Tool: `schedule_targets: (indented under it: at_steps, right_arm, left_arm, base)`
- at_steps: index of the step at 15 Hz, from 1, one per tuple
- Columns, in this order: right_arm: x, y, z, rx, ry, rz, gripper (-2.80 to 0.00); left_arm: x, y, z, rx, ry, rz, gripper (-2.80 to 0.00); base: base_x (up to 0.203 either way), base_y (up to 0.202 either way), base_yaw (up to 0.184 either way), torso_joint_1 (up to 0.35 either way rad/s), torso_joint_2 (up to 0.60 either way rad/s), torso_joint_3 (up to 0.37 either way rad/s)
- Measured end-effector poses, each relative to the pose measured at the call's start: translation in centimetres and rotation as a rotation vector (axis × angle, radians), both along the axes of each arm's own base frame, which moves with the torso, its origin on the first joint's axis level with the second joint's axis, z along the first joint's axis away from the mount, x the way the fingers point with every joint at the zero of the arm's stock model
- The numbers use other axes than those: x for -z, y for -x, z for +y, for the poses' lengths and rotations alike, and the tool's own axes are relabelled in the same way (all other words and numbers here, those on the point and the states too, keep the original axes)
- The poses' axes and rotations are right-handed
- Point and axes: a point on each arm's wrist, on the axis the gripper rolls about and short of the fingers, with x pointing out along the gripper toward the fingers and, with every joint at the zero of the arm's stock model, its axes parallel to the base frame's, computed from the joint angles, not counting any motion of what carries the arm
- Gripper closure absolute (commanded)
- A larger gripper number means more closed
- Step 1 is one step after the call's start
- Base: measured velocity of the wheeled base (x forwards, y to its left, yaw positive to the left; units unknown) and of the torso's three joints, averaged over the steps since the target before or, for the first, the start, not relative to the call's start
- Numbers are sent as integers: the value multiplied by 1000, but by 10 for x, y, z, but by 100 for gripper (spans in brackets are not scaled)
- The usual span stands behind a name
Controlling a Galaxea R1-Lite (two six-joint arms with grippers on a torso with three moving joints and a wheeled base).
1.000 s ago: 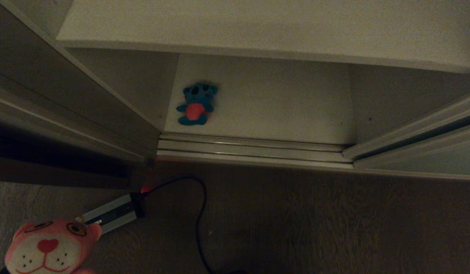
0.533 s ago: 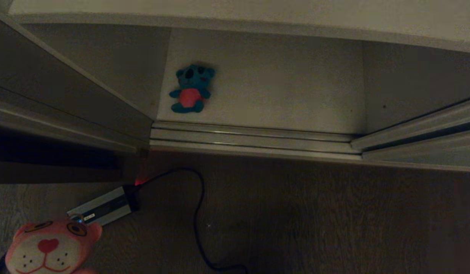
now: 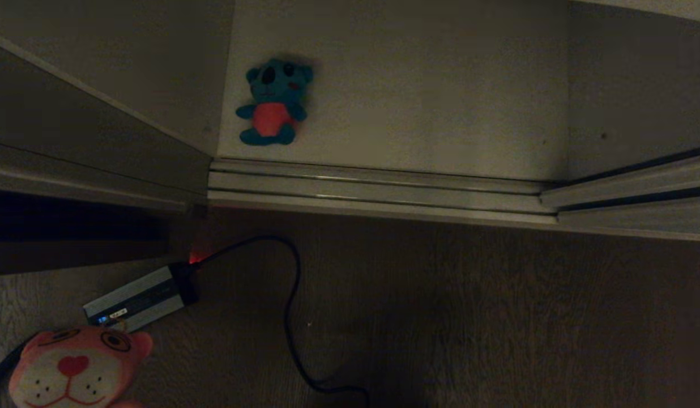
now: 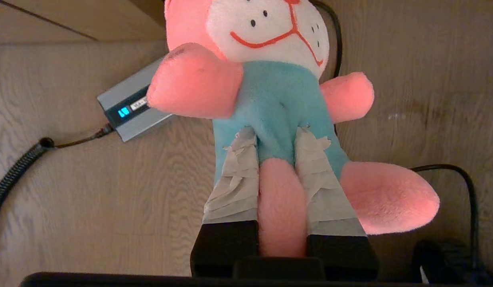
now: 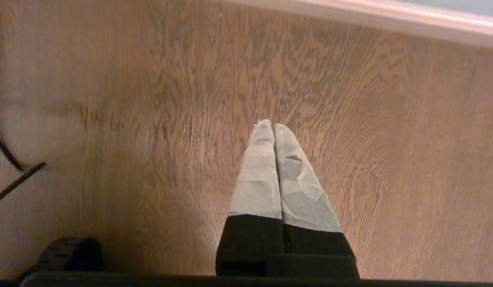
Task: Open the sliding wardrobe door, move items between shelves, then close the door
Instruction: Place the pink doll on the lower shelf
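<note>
A pink plush toy with a white face and teal shirt hangs over the wooden floor at the lower left of the head view. My left gripper is shut on its lower body, one pink leg squeezed between the taped fingers. A blue plush toy with a red belly lies on the off-white lower shelf, close to the shelf's left wall. The sliding wardrobe door stands pushed to the right, leaving the opening bare. My right gripper is shut and empty above the floor.
A grey power brick with a black cable lies on the wooden floor in front of the wardrobe. The ribbed metal floor track runs along the shelf's front. A dark panel closes off the left side.
The whole head view has shifted: the wardrobe and floor slid up and the upper shelf edge left the picture, so the camera moved. The pink toy stays gripped and the blue toy has not moved.
</note>
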Motion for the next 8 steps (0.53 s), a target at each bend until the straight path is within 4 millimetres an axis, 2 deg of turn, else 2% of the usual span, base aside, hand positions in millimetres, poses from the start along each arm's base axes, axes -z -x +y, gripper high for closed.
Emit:
schedule_targets:
  at_steps: [6,8]
  right_arm:
    - [0,0,0,0,0,0,0]
    - [0,0,0,0,0,0,0]
  left_arm:
    - [-2,0,0,-2,-9,-19,0]
    - [-17,4,0,21,-13,-76,0]
  base:
    - [0,0,0,1,0,-35]
    - [0,0,0,0,0,0]
